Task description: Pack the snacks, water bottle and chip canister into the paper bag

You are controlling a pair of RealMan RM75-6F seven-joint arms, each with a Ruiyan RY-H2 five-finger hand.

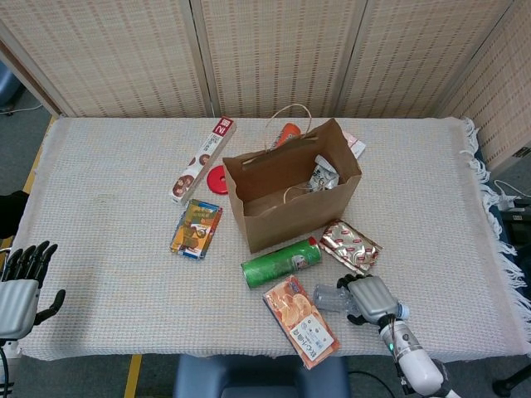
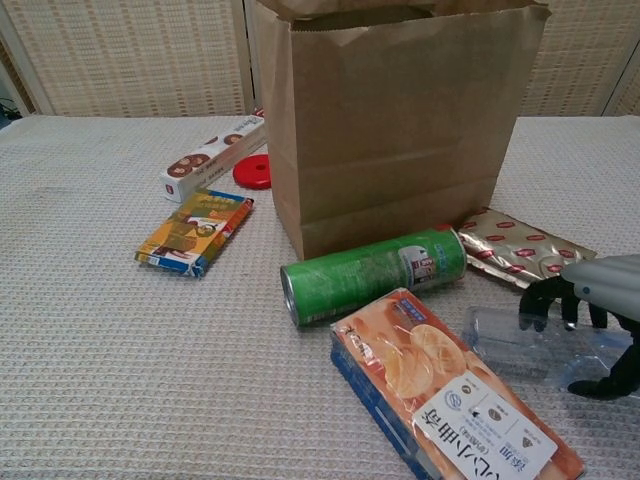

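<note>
The open brown paper bag point(image 1: 290, 199) point(image 2: 400, 120) stands mid-table with a white packet point(image 1: 323, 176) inside. In front of it lie the green chip canister point(image 1: 280, 262) point(image 2: 372, 275), a gold foil snack point(image 1: 350, 245) point(image 2: 525, 255) and an orange snack box point(image 1: 300, 321) point(image 2: 450, 400). The clear water bottle point(image 1: 330, 298) point(image 2: 500, 335) lies flat at the front right. My right hand point(image 1: 371, 296) point(image 2: 590, 300) sits on it, fingers curled over its far side and thumb on its near side. My left hand point(image 1: 21, 286) hangs open off the front left edge.
Left of the bag lie a long cookie box point(image 1: 204, 159) point(image 2: 213, 155), a red lid point(image 1: 217, 179) point(image 2: 253, 171) and a colourful packet point(image 1: 197, 228) point(image 2: 195, 230). An orange item point(image 1: 287, 133) and a pale packet point(image 1: 355, 146) lie behind the bag. Woven screens back the table.
</note>
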